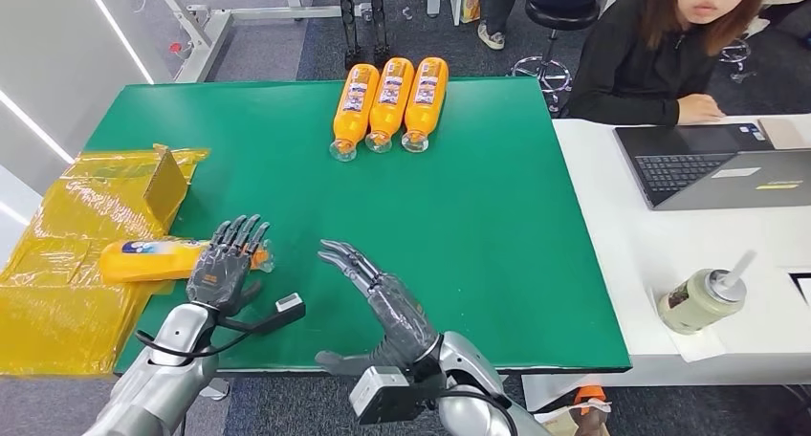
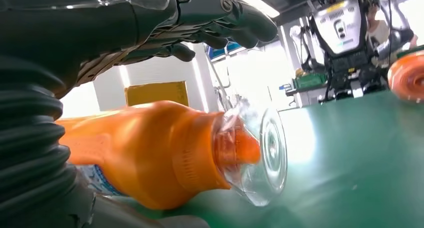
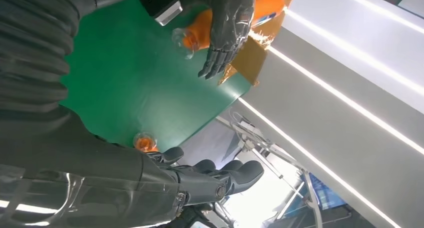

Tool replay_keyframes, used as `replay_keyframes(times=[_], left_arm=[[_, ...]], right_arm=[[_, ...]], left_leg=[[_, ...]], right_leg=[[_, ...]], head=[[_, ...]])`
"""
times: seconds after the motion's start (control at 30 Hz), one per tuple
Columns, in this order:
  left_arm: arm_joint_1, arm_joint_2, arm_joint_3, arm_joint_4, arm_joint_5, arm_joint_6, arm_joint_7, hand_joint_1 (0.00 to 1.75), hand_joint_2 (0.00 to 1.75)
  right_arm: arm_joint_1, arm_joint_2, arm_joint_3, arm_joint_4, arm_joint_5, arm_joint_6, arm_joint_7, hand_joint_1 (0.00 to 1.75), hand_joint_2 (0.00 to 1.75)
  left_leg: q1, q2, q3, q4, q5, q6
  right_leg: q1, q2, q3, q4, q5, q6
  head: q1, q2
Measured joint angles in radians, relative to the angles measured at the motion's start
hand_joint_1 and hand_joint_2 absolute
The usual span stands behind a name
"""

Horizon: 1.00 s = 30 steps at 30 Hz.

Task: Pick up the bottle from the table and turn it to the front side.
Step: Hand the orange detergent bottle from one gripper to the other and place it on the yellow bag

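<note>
Left hand (image 1: 227,265) hovering right over the orange bottle (image 1: 158,259)!
The bottle lies on its side at the green desk (image 1: 497,235) edge, fingers spread above it, not gripping. Right hand (image 1: 383,297) is open beside it, holding nothing. Three more bottles (image 1: 389,103) lie far across.

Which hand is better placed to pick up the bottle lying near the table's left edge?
The left. The left hand is right over the bottle, fingers spread above its neck. The right hand hovers open over bare green table, apart from any bottle, so it would likely need to cross over.
</note>
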Motion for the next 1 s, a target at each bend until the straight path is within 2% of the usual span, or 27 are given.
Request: replay_keyframes(times=[0.2,0.33,0.4,0.47,0.57,0.63,0.7,0.8,0.9,1.0], left_arm=[[0.018,-0.009,0.007,-0.002,0.038,0.023,-0.027,0.0,1.75],[0.063,-0.029,0.037,-0.063,0.111,0.024,-0.114,0.0,1.75],[0.118,-0.063,0.079,-0.14,0.168,0.024,-0.189,0.0,1.75],[0.182,-0.116,0.136,-0.221,0.253,0.024,-0.295,0.0,1.75],[0.275,-0.201,0.186,-0.326,0.49,0.002,-0.437,0.0,1.75],[0.332,-0.243,0.176,-0.407,0.667,-0.057,-0.463,0.0,1.75],[0.371,-0.276,0.149,-0.486,0.824,-0.154,-0.471,0.0,1.75],[0.389,-0.319,0.094,-0.573,1.005,-0.308,-0.489,0.0,1.75],[0.388,-0.345,0.052,-0.63,1.134,-0.424,-0.496,0.0,1.75],[0.389,-0.353,0.033,-0.664,1.178,-0.464,-0.499,0.0,1.75]], right_arm=[[0.001,-0.002,0.0,0.004,-0.007,-0.005,0.002,0.0,1.75],[0.008,-0.004,-0.001,0.006,-0.043,-0.007,-0.002,0.0,1.75],[0.023,-0.005,-0.007,0.009,-0.063,-0.02,-0.004,0.0,1.75],[0.051,-0.006,-0.023,0.011,-0.074,-0.045,-0.01,0.0,1.75],[0.11,-0.008,-0.061,0.01,-0.098,-0.083,-0.034,0.0,1.75],[0.147,-0.008,-0.093,0.008,-0.119,-0.095,-0.05,0.0,1.75],[0.172,-0.006,-0.124,0.006,-0.133,-0.108,-0.058,0.0,1.75],[0.187,0.01,-0.167,0.014,-0.132,-0.155,-0.068,0.0,1.75],[0.189,0.035,-0.198,0.035,-0.125,-0.204,-0.088,0.0,1.75],[0.195,0.053,-0.215,0.05,-0.131,-0.208,-0.096,0.0,1.75]], left_leg=[[0.0,0.0,0.0,0.0,0.0,0.0],[0.0,0.0,0.0,0.0,0.0,0.0],[-0.001,0.0,0.0,0.0,-0.001,0.0],[-0.001,-0.001,-0.001,0.0,-0.001,0.001],[-0.001,-0.001,-0.002,0.0,-0.003,0.002],[-0.001,-0.001,-0.002,0.001,-0.004,0.003],[-0.001,-0.002,-0.003,0.001,-0.004,0.003],[-0.001,-0.004,-0.004,0.001,-0.004,0.004],[-0.001,-0.004,-0.003,0.001,-0.003,0.004],[-0.001,-0.004,-0.003,0.001,-0.003,0.004]], right_leg=[[0.0,0.0,0.0,0.0,0.0,0.0],[0.0,0.0,0.0,-0.001,0.0,0.0],[-0.001,0.0,0.0,-0.001,0.0,0.0],[-0.001,0.0,0.0,-0.002,-0.001,0.001],[-0.001,-0.001,0.0,-0.003,-0.002,0.002],[-0.001,-0.001,0.0,-0.004,-0.002,0.003],[-0.001,-0.002,0.0,-0.004,-0.002,0.004],[-0.001,-0.005,0.0,-0.004,-0.003,0.004],[-0.001,-0.005,0.0,-0.004,-0.002,0.003],[-0.001,-0.005,0.0,-0.003,-0.002,0.003]], head=[[0.0,0.0],[0.0,0.0],[0.0,0.0],[0.0,0.0],[0.0,0.0],[0.0,0.0],[0.0,0.0],[0.0,0.0],[0.0,0.0],[0.0,0.0]])
